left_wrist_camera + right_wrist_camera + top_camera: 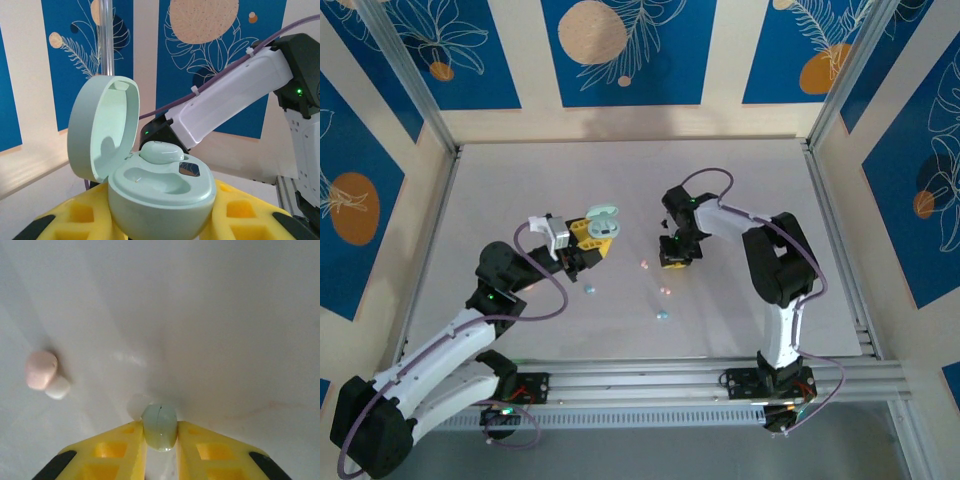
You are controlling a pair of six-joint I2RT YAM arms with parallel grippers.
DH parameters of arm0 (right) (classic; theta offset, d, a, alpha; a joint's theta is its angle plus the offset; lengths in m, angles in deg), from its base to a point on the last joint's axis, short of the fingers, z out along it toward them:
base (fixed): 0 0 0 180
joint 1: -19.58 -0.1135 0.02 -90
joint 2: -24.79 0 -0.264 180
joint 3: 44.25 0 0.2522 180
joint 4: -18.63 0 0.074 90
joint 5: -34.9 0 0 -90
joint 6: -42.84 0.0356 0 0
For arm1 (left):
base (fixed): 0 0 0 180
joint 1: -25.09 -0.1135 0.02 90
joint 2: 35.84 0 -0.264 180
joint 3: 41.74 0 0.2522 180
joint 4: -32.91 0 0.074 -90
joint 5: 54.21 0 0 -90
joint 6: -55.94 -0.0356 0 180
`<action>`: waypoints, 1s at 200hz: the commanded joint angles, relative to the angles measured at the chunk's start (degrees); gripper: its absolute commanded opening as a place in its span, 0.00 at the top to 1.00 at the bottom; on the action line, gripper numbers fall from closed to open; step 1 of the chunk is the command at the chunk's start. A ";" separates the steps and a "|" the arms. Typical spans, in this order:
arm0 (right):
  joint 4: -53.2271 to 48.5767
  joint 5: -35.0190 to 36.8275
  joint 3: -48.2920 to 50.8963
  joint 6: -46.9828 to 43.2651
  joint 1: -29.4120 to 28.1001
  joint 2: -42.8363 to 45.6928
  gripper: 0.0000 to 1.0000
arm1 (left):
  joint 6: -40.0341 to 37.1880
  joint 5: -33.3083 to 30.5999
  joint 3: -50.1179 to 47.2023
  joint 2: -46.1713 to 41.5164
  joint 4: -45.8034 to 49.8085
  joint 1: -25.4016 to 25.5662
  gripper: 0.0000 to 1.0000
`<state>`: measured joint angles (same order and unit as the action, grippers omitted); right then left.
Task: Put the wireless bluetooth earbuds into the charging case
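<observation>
Case (mint, lid open) clamped in L gripper; mint earbud pinched tight in R gripper.

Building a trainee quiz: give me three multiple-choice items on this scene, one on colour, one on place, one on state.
1. The bud in the right gripper is: A mint; B pink; C blue.
2. The case sits: A on the table; B in the left gripper; C under the right arm.
3. Its lid is: A shut; B off; C open.
Answers: A, it looks pale green; B, the gripper clasps its base; C, it stands hinged up.
</observation>
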<state>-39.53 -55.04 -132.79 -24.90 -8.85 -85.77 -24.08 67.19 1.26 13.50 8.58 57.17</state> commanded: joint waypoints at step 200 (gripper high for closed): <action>4.81 -2.14 6.48 8.99 6.89 7.76 0.62 | -0.05 0.53 -0.14 0.84 -2.52 0.61 0.70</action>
<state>-37.91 -51.96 -127.46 -20.70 -1.85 -79.02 -24.08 67.21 1.26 14.00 8.54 57.17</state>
